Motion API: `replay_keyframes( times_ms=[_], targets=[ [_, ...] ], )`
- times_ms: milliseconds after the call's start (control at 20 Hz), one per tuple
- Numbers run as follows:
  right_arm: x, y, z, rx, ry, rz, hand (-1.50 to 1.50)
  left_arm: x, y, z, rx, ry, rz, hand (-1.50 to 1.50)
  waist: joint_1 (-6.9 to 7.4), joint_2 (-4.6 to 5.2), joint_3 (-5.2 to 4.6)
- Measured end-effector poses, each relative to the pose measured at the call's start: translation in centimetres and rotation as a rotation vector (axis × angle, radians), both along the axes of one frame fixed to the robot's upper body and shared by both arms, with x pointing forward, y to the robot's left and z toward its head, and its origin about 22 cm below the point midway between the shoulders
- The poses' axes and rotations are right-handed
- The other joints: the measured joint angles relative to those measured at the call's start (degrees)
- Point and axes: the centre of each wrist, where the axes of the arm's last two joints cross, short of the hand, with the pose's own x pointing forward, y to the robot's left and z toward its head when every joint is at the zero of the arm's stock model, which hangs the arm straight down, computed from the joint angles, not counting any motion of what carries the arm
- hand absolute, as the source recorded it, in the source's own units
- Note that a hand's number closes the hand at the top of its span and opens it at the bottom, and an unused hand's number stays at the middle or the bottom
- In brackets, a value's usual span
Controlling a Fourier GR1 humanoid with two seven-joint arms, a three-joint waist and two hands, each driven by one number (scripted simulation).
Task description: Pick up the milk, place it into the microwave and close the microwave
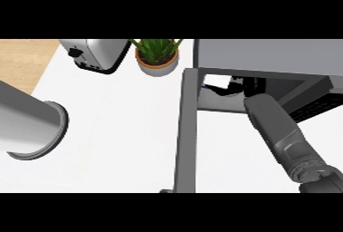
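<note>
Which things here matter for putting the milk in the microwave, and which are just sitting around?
For the job: microwave, its open door, right hand reaching inside. The milk cannot be made out.

Just there: toaster, potted plant, large grey cylinder.

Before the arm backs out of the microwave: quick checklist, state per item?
1. Microwave door open: ok, it swings out toward the view's lower edge.
2. Right arm reaches into the cavity: ok, the forearm runs in through the opening.
3. Right hand state: cannot tell, only a dark shape shows inside.
4. Milk set down inside: cannot tell, the white patch by the hand may be the milk.
5. Door's swing path free: not ok, the arm crosses the opening.
6. Left hand: cannot tell, not in view; only a large grey cylinder shows at the left.
</note>
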Motion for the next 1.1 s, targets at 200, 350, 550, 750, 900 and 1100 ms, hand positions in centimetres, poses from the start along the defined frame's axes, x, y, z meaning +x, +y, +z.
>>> replay_keyframes(
  times_ms=[200, 350, 550, 750, 900, 1100],
  targets=[
    [0.0, -1.1, 0.1, 0.008, 0.007, -0.044, 1.50, 0.5, 0.1, -0.2, -0.001, 0.000, -0.010, -1.50, 0.77, 0.25, -0.03],
    [0.2, -2.2, 0.4, 0.000, 0.009, -0.069, 1.50, 0.7, 0.1, -0.4, -0.004, 0.007, -0.021, -1.50, 1.24, 0.37, -0.07],
    [0.1, -3.3, 0.5, 0.015, 0.026, -0.118, 1.50, 1.2, -0.2, -0.6, -0.005, 0.006, -0.027, -1.50, 1.65, 0.59, -0.08],
    [0.2, -3.6, 0.7, 0.020, 0.045, -0.175, 1.50, 2.0, -0.5, -0.5, -0.005, 0.005, -0.035, -1.50, 2.26, 0.89, -0.11],
    [-0.1, -3.8, 0.3, -0.007, 0.063, -0.175, -1.50, 2.3, -0.3, -0.5, -0.004, 0.010, -0.036, -1.50, 2.60, 1.00, -0.12],
    [0.0, -3.3, 0.4, -0.027, 0.067, -0.177, -1.50, 2.8, -0.5, -0.7, -0.006, 0.012, -0.037, -1.50, 3.06, 1.18, -0.12]
  ],
)
